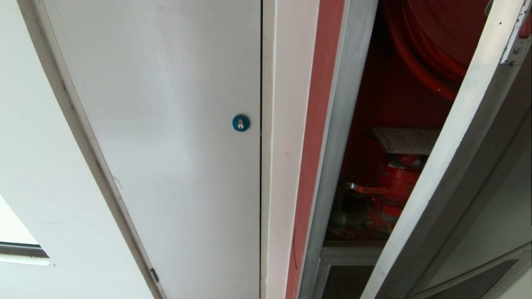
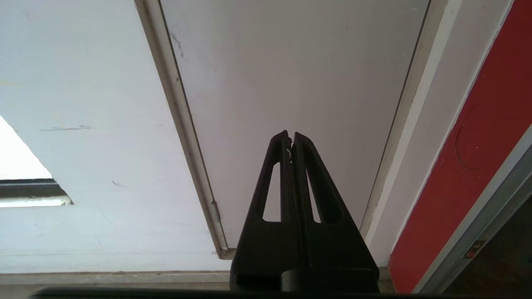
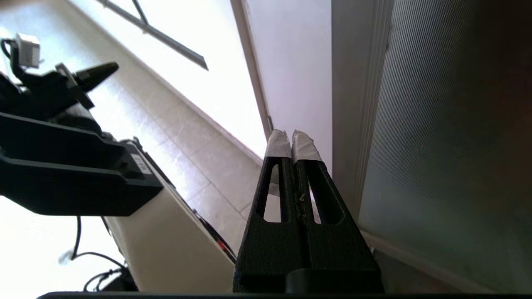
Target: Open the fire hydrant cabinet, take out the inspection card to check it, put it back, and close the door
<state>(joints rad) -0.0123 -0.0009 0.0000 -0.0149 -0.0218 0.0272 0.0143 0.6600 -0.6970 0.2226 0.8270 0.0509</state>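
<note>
We keep the left gripper (image 2: 291,139) parked by the plain white panel with blue round lock (image 1: 166,124), fingers pressed together. Brushed-aluminium, red-lined fire hydrant cabinet (image 1: 328,137) stands ajar – pale printed inspection card (image 1: 405,140) rests atop the red valve (image 1: 395,182). Silver-framed dark glass door (image 1: 436,174) hides its right edge; right gripper (image 3: 293,139), fingers together and empty, should push the door closed next.

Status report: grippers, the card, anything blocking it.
Left gripper shut, empty; right gripper shut, empty. Inspection card lying atop red valve. Door ajar, overlapping card's right edge.
</note>
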